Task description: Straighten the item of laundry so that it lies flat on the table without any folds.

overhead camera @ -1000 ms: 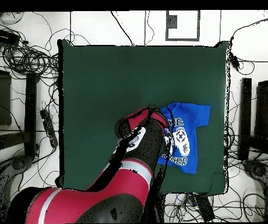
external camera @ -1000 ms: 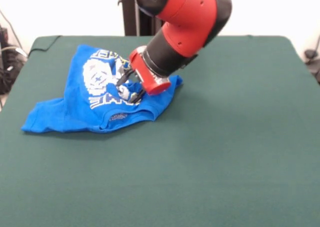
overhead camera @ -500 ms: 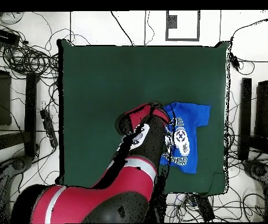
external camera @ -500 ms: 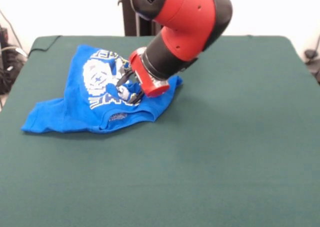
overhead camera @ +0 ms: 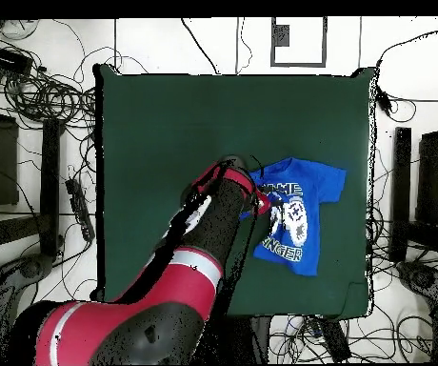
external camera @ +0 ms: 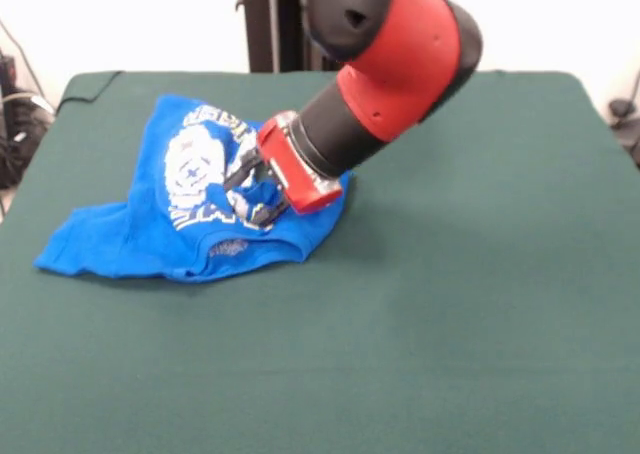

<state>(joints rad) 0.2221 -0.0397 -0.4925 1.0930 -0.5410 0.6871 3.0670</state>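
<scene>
The dark green worktop (external camera: 470, 304) is seen bare over most of its cloth. The blue T-shirt (external camera: 140, 239) is found crumpled towards one side, its long axis run across the front view, with one sleeve trailed outward and the print partly rucked. The gripper (external camera: 252, 186) is set on the shirt's printed chest, and much of the loose cloth lies away from the arm. The jaws appear open at the fabric. No obstacle is seen nearby.
</scene>
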